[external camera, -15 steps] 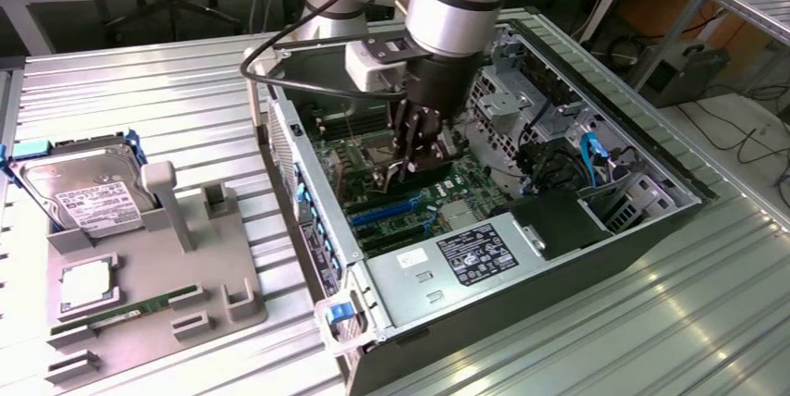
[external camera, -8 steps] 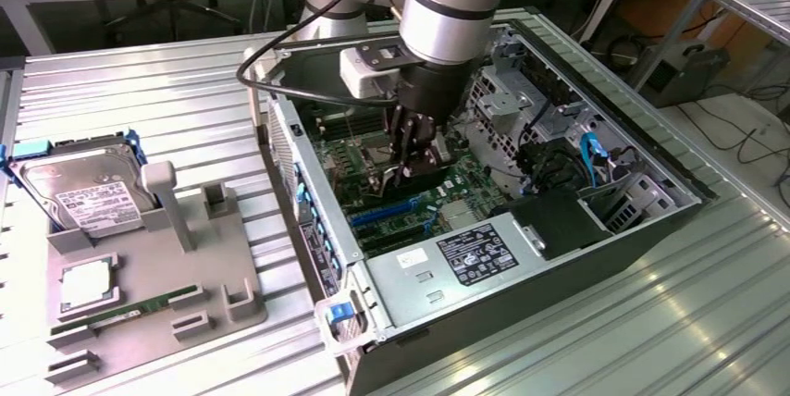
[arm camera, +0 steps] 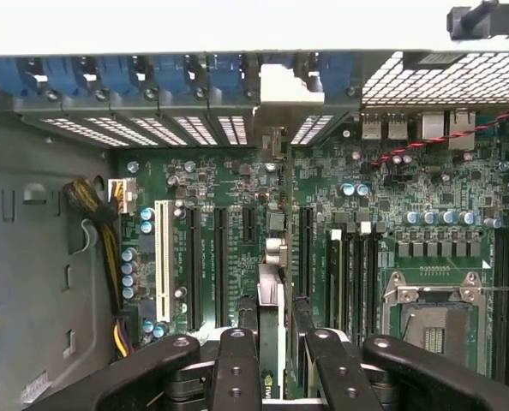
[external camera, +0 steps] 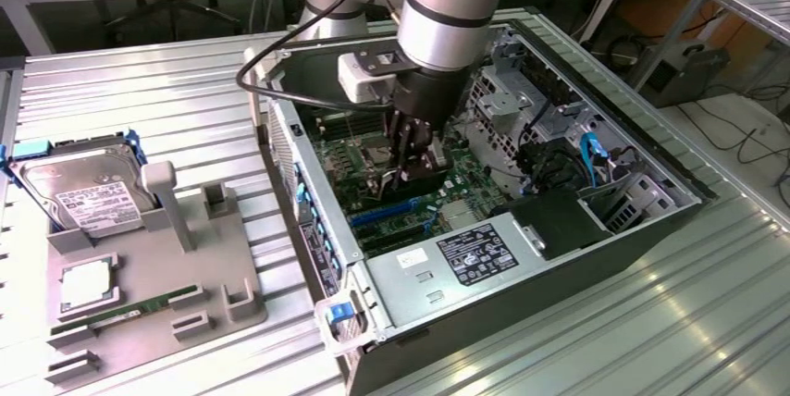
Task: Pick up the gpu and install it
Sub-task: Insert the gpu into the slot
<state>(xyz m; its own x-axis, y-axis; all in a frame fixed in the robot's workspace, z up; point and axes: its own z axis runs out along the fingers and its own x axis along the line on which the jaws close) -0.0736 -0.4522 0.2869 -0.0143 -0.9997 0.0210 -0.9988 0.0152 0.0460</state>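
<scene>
Inside, the black two-fingered gripper [external camera: 413, 167] reaches deep into the open black-and-silver computer case [external camera: 642, 229], clenched on the thin green-edged gpu card [arm camera: 272, 342], which stands on edge between its fingers [arm camera: 236, 368] above the green motherboard [arm camera: 383, 197]. Room is tight: the case's rear wall with blue slot clips [arm camera: 169, 75] stands just beyond the card's far end, black expansion slots [arm camera: 220, 257] run beside it, and a white slot [arm camera: 161, 257] lies nearer the yellow-and-black cable bundle [arm camera: 109, 248]. Toward the exterior view's right, the drive cage and blue cables [external camera: 590, 151] crowd the case's edge. Outside, a grey holder tray [external camera: 161, 276] carries a silver hard drive [external camera: 80, 192] and a long green memory stick [external camera: 117, 315].
</scene>
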